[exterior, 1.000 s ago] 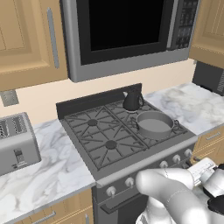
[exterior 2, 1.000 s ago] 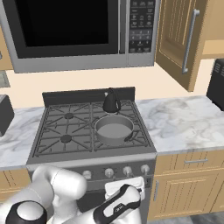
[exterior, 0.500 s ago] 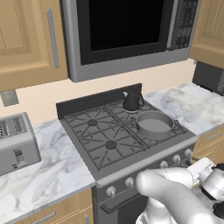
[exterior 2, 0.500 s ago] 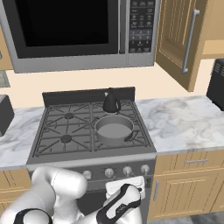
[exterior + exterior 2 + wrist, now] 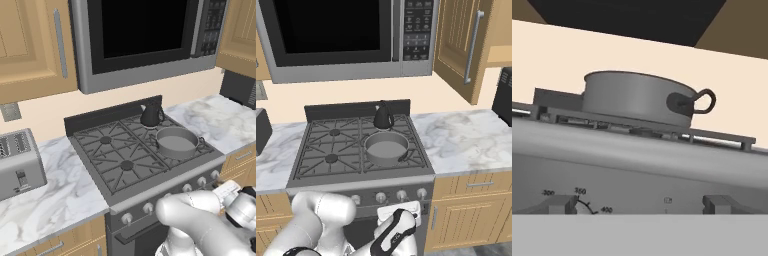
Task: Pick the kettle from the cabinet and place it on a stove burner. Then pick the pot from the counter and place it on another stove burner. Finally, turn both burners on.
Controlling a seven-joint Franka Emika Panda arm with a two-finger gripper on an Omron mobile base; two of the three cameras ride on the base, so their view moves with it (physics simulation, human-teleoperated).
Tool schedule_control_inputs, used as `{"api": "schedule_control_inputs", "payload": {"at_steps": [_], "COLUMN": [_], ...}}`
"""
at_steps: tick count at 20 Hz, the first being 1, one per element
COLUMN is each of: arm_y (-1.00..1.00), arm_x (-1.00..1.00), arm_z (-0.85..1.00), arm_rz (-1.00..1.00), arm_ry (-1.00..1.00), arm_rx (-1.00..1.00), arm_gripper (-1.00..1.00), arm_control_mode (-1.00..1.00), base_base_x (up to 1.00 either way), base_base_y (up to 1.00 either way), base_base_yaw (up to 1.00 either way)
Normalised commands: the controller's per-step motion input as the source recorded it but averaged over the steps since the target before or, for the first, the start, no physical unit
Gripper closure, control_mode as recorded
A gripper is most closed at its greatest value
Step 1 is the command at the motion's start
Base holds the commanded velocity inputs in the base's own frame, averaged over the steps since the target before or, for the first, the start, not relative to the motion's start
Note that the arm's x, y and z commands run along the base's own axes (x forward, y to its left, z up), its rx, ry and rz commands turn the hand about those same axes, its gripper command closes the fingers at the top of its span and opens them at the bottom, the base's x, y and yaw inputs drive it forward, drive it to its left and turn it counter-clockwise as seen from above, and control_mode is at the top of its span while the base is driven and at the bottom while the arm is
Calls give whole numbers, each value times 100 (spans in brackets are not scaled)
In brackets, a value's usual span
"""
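Pot (image 5: 386, 148) and kettle (image 5: 383, 116) on stove burners.
I see my hand (image 5: 400, 214) low before the knobs (image 5: 559, 204), fully open, holding nothing.

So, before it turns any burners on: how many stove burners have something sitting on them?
2. The kettle is on the back right burner; the pot is on the front right burner, just in front of it. Both left burners are bare.

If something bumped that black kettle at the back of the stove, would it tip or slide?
The kettle looks likelier to slide than tip: its cone shape is widest at the base. Its dull finish doesn't suggest a slippery grip. It stands on the ridged grate, which might catch the base and rock it.
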Motion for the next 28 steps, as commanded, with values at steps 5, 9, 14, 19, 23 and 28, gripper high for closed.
{"api": "schedule_control_inputs", "payload": {"at_steps": [5,9,14,19,23,28], "arm_y": [0,0,0,-1,-3,-12], "arm_x": [19,20,19,18,18,16], "arm_z": [-14,-16,-24,-27,-13,-9], "arm_rz": [0,0,0,0,0,0], "arm_ry": [0,0,0,0,0,0], "arm_rx": [0,0,0,0,0,0], "arm_gripper": [-100,-100,-100,-100,-100,-100], "arm_control_mode": [-100,-100,-100,-100,-100,-100], "base_base_x": [0,0,0,0,0,0], "base_base_y": [0,0,0,0,0,0], "base_base_yaw": [0,0,0,0,0,0]}}
